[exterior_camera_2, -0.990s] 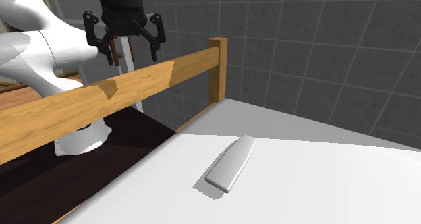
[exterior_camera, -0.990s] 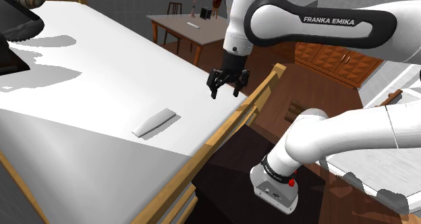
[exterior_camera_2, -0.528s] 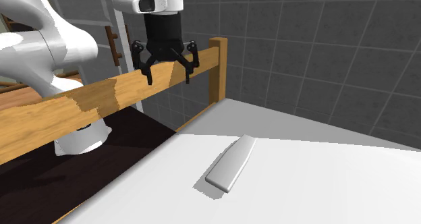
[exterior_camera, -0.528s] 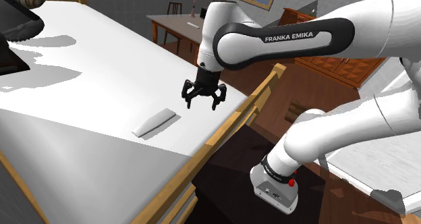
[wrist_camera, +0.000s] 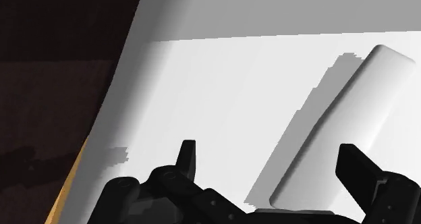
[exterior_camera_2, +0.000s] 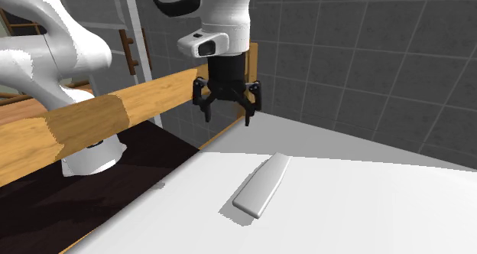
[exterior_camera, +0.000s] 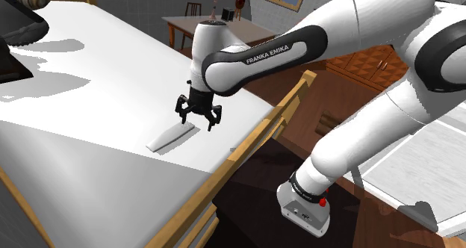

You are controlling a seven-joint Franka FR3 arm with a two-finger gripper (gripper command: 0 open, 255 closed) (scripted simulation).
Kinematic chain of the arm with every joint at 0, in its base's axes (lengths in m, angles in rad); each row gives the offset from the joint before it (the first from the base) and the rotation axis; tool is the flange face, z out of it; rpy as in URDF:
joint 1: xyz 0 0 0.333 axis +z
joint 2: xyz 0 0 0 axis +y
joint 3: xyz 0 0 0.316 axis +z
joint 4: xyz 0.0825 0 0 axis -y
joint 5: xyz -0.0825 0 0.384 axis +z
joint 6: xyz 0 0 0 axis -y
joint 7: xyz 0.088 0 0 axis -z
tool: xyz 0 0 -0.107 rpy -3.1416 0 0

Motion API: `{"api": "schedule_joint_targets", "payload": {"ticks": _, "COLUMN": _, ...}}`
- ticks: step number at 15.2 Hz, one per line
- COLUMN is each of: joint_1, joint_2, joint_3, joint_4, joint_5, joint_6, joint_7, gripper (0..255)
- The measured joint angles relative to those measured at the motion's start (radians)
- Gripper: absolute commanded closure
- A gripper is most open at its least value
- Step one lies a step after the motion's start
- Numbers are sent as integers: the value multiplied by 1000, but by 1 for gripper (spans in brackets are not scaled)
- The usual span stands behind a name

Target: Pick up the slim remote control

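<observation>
**Fig.** We see the slim remote control, a pale grey slab, lying flat on the white bed near its wooden rail. The black end effector hangs over one end of the remote, its two fingers spread apart and clasping nothing. In the second exterior view, the end effector stands clear above the remote. In the wrist view, the remote lies ahead of the end effector, closer to one finger.
</observation>
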Motion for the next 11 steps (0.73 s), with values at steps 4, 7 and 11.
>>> {"api": "schedule_joint_targets", "payload": {"ticks": 4, "joint_1": -39, "joint_2": 185, "joint_3": 45, "joint_4": 82, "joint_5": -147, "joint_6": 96, "joint_7": 258, "gripper": 0}}
{"api": "schedule_joint_targets", "payload": {"ticks": 7, "joint_1": -28, "joint_2": 336, "joint_3": 32, "joint_4": 157, "joint_5": -290, "joint_6": 152, "joint_7": 471, "gripper": 0}}
{"api": "schedule_joint_targets", "payload": {"ticks": 11, "joint_1": 18, "joint_2": 481, "joint_3": -32, "joint_4": 260, "joint_5": -421, "joint_6": 175, "joint_7": 671, "gripper": 0}}
